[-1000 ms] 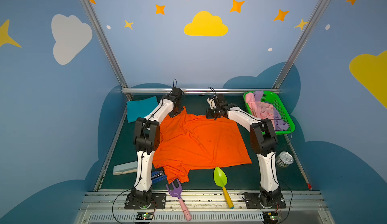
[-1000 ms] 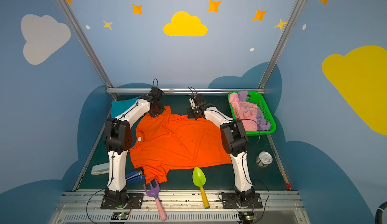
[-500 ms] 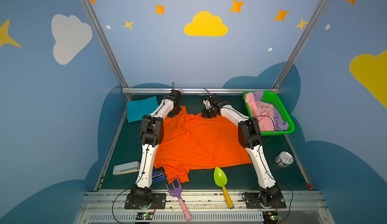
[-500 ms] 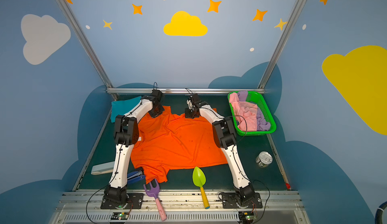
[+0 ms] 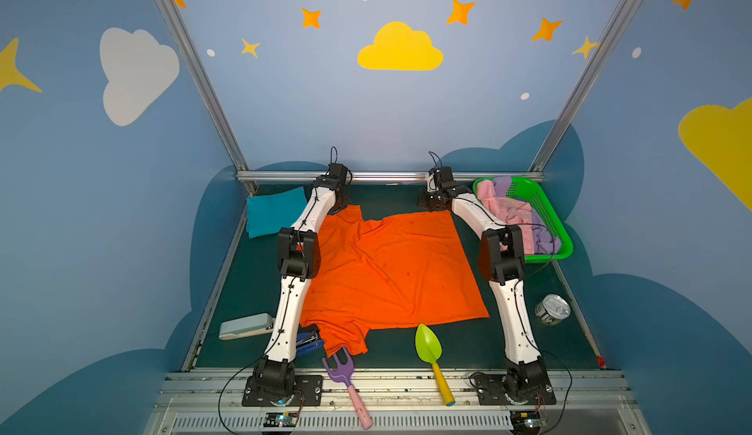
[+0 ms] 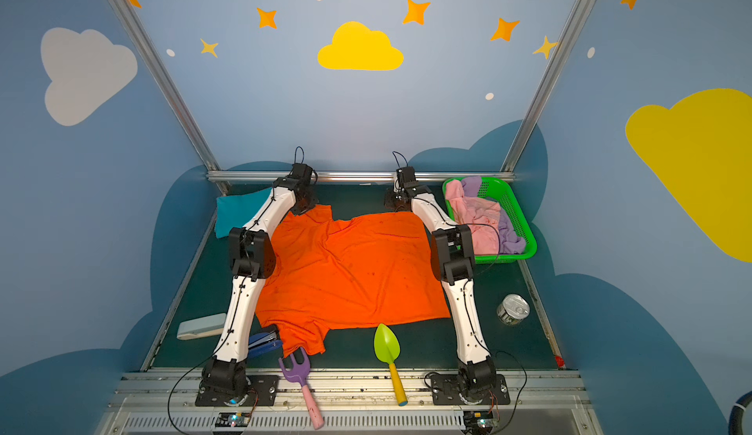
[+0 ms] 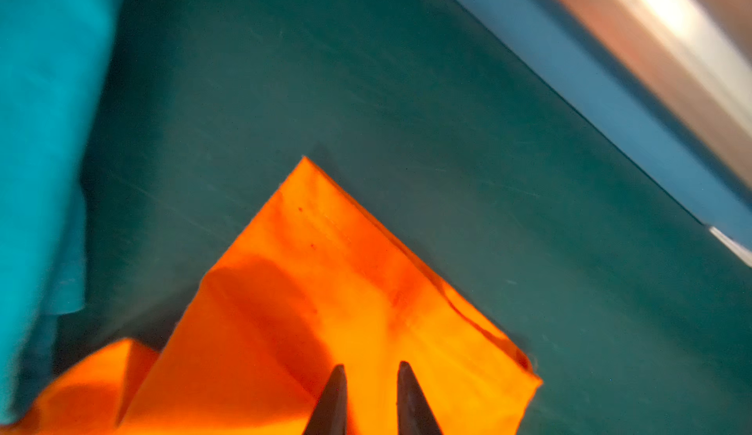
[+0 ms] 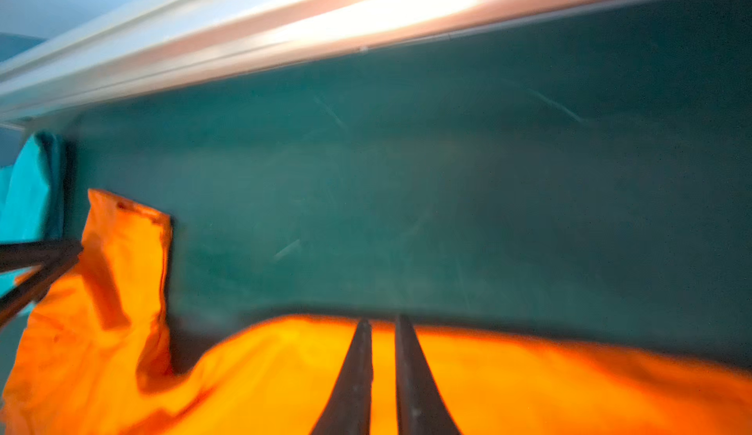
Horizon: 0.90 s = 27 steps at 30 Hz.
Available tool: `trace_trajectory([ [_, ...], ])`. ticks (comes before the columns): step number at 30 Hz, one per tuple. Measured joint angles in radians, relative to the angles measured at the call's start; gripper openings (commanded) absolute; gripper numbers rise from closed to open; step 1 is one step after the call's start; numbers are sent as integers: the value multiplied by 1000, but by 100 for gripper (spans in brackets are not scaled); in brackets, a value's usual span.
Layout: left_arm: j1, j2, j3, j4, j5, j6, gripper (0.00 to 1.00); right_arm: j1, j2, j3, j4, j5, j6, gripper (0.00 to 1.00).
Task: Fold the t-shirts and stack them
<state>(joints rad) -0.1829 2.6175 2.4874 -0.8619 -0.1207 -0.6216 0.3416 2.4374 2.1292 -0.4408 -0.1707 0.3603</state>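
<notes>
Well, the orange t-shirt (image 5: 386, 274) looks light and limp; left gripper (image 7: 371, 366) and right gripper (image 8: 382, 320) both stand narrowly parted, empty; pinch its edge just ahead of the jaws

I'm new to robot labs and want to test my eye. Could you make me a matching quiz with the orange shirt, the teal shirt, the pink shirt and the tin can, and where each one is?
Things:
1. orange t-shirt
2. teal t-shirt
3. pink t-shirt
4. tin can

Places:
A. in the green basket
B. folded, at the far left corner
C. spread out in the middle
D. standing alone near the right edge

Pairs: 1-C, 2-B, 3-A, 4-D
</notes>
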Motion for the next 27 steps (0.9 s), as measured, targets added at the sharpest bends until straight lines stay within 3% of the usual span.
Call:
trace_trajectory([
  [3, -16, -80, -107, 13, 3, 7, 42, 23, -159, -202, 19, 16, -19, 19],
  [8, -69, -150, -217, 52, 3, 7, 37, 59, -325, -417, 33, 21, -24, 2],
  [11, -96, -142, -229, 53, 3, 1, 39, 60, -340, -449, -11, 23, -14, 0],
  [15, -106, -102, -209, 43, -12, -2, 55, 58, -338, -442, -148, 33, 11, 0],
  [17, -100, -56, -156, 35, -31, -2, 57, 56, -338, -440, -190, 31, 19, 0],
  [20, -93, 16, -63, 19, -68, 4, 42, 56, -338, -441, -228, 25, 25, 0],
  [23, -91, 73, 24, 10, -82, 5, 35, 56, -338, -447, -241, 16, 29, 0],
  [26, -85, 117, 98, 5, -85, 8, 5, 56, -338, -452, -255, 11, 29, 0],
  [27, -80, 124, 108, 6, -82, 7, 4, 56, -338, -452, -260, 9, 29, 0],
])
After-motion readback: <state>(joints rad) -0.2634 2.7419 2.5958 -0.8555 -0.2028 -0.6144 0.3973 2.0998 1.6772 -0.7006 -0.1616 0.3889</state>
